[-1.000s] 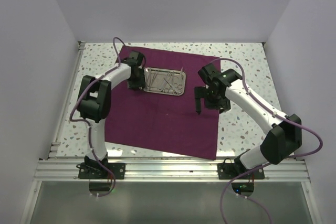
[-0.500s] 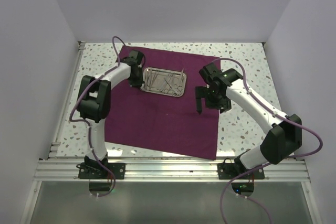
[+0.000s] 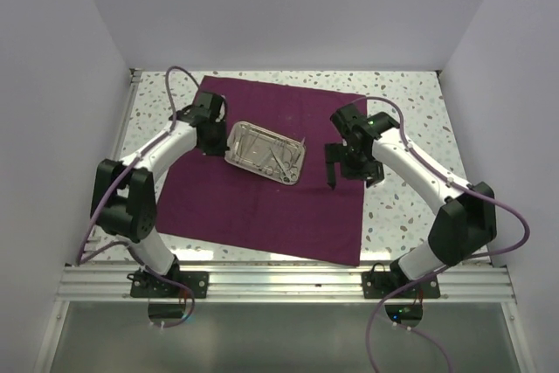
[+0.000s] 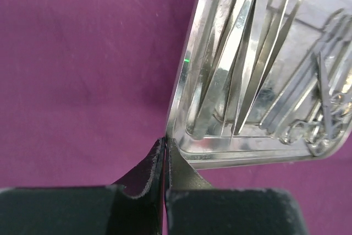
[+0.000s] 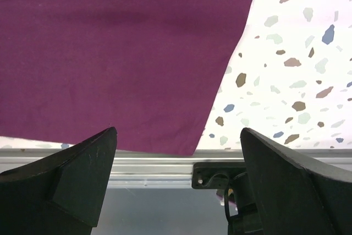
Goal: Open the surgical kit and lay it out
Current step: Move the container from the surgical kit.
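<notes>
The dark purple cloth point(image 3: 262, 207) lies spread flat on the table. On its far half sits the shiny steel tray point(image 3: 229, 148), turned at an angle, with thin silver tweezers point(image 4: 253, 64) and ring-handled forceps point(image 4: 324, 119) inside. My left gripper point(image 3: 220, 144) is at the tray's left corner. In the left wrist view it point(image 4: 165, 142) is shut, its tips pinched on the tray's corner rim point(image 4: 181, 81). My right gripper point(image 3: 332, 174) hangs to the right of the tray, over the cloth's right part point(image 5: 121, 53). It point(image 5: 177, 130) stands wide open and holds nothing.
The speckled tabletop point(image 3: 402, 111) shows around the cloth. An aluminium rail point(image 3: 279, 281) runs along the near edge and carries the arm bases. White walls close off the left, back and right. The right wrist view shows the right base mount point(image 5: 220, 177).
My left gripper has shut on the tray's corner and swung left and nearer, dragging and turning the tray. The right arm has barely moved.
</notes>
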